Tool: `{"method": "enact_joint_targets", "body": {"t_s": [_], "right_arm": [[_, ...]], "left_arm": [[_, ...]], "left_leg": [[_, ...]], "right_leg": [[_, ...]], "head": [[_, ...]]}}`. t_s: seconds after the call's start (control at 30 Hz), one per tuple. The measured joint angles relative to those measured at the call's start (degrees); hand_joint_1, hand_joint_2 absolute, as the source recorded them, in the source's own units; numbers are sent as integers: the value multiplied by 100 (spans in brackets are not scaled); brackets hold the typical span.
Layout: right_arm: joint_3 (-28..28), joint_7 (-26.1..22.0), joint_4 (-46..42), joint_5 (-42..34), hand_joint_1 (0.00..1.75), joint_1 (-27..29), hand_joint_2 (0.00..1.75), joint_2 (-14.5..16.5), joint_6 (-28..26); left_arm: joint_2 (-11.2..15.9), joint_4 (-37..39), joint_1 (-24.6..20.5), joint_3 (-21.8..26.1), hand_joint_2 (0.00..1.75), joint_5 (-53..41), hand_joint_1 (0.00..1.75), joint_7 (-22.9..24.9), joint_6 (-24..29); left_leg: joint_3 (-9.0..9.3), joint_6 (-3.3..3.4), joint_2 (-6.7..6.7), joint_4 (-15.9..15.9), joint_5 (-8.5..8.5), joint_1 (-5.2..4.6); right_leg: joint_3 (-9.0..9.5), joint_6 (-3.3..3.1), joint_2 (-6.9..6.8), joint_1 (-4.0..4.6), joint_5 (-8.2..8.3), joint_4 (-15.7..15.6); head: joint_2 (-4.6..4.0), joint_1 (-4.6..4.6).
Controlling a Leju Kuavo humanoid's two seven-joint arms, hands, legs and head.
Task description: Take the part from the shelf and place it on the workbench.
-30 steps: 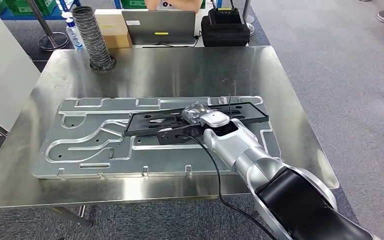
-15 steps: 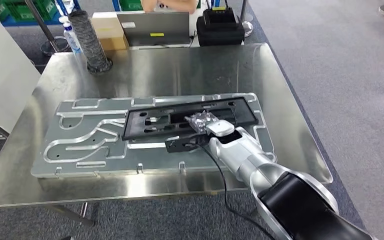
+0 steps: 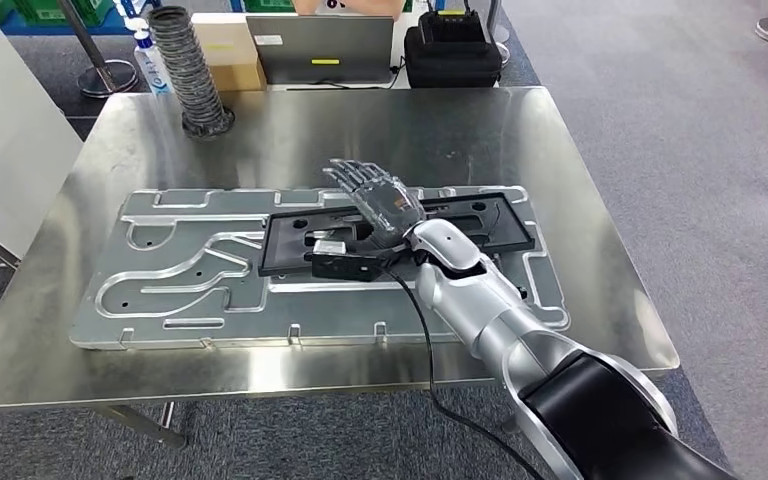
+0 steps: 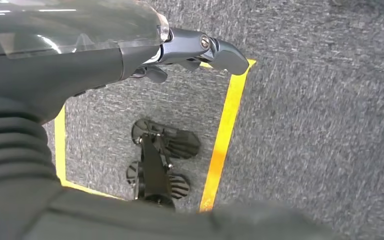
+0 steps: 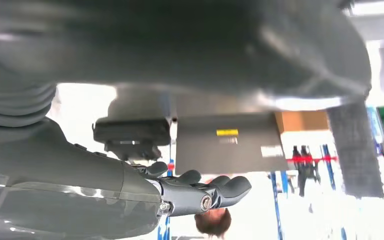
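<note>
The long black part point(image 3: 480, 225) lies flat on the grooved silver plate point(image 3: 190, 270) on the steel workbench point(image 3: 360, 130). My right hand point(image 3: 375, 200) hovers just above the middle of the part, palm lifted and fingers spread, holding nothing. A small black block with a cable point(image 3: 345, 266) is mounted on my right wrist, over the part's near edge. In the right wrist view my right hand point(image 5: 200, 195) has its fingers stretched out and empty. My left hand point(image 4: 195, 50) hangs over the grey carpet, fingers loose and holding nothing.
A ribbed black hose point(image 3: 185, 70), a cardboard box point(image 3: 228, 45), a laptop point(image 3: 320, 48) and a black case point(image 3: 452, 55) stand along the bench's far edge. A person point(image 3: 345, 6) sits behind the laptop. A white cabinet point(image 3: 0, 130) stands at the left.
My right hand has let go of the black part and lifted, its fingers now spread above it. The part stays flat on the plate. The camera shifted slightly.
</note>
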Motion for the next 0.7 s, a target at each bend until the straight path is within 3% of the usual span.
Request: {"method": "enact_joint_targets", "body": {"t_s": [0.07,0.1,0.13,0.17,0.23,0.3,0.4,0.47,0.57,0.6,0.63,0.67,0.7], "right_arm": [[-95,-83,-174,-47,0,75,0,-69,-221],[-145,-125,-283,-83,0,130,0,-130,-367],[-201,-155,-439,-127,0,190,0,-216,-501],[-271,-174,-657,-179,0,249,0,-334,-618],[-481,-169,-1321,-248,0,352,0,-693,-779],[-803,-102,-2108,-197,0,495,0,-1139,-997],[-1538,-85,-3363,-189,0,1088,0,-1793,-1391],[-2163,-212,-4201,-329,0,1667,0,-2141,-1564],[-3181,-573,-5233,-969,0,2900,0,-2454,-1876],[-3566,-782,-5521,-1285,0,3403,0,-2512,-1937],[-3946,-1024,-5764,-1585,0,3867,0,-2542,-1967],[-4293,-1261,-5955,-1803,0,4258,0,-2554,-1975],[-4610,-1458,-6118,-1938,0,4577,0,-2555,-1968]], "left_arm": [[2,0,6,0,0,1,0,-1,0],[3,0,11,0,0,3,0,-2,0],[4,0,17,0,0,9,0,-4,-1],[4,0,28,0,0,15,0,-11,-2],[3,0,63,4,0,37,0,-38,-12],[1,0,125,27,0,94,0,-93,-51],[4,0,254,115,0,213,0,-225,-145],[10,0,320,173,0,262,0,-285,-184],[11,0,351,256,0,319,0,-305,-202],[10,0,368,283,0,327,0,-307,-201],[9,0,395,304,0,330,0,-308,-200],[8,0,424,319,0,332,0,-309,-198],[8,0,448,334,0,332,0,-309,-196]], "left_leg": [[-7,25,1,3,-4,-6],[-8,30,0,5,-7,-9],[-7,33,-5,10,-9,-11],[-6,33,-11,18,-14,-12],[-7,26,-31,35,-30,-18],[-16,-1,-61,51,-44,-32],[-13,-73,-87,40,-70,-26],[-66,-111,-61,227,-235,-36],[-467,-141,-18,1227,-781,-39],[-590,-151,-14,1515,-887,-38],[-634,-158,-11,1631,-893,-37],[-567,-158,-9,1512,-787,-37],[-401,-148,-10,1192,-600,-36]], "right_leg": [[-387,32,-1,-18,-311,767],[-521,38,-1,-26,-358,1012],[-557,37,-1,-30,-292,1044],[-479,25,-2,-32,-124,838],[-136,-28,-12,-18,277,67],[105,-83,-27,21,445,-477],[183,-131,-49,39,436,-623],[248,-174,-69,-1,448,-698],[331,-209,-115,-9,413,-734],[349,-208,-138,-4,389,-729],[361,-203,-155,-2,366,-718],[366,-194,-151,-6,344,-700],[370,-183,-135,-12,322,-677]], "head": [[0,0],[0,0],[0,0],[0,0],[0,0],[0,0],[0,1],[0,1],[0,0],[0,1],[0,1],[0,1],[0,1]]}}
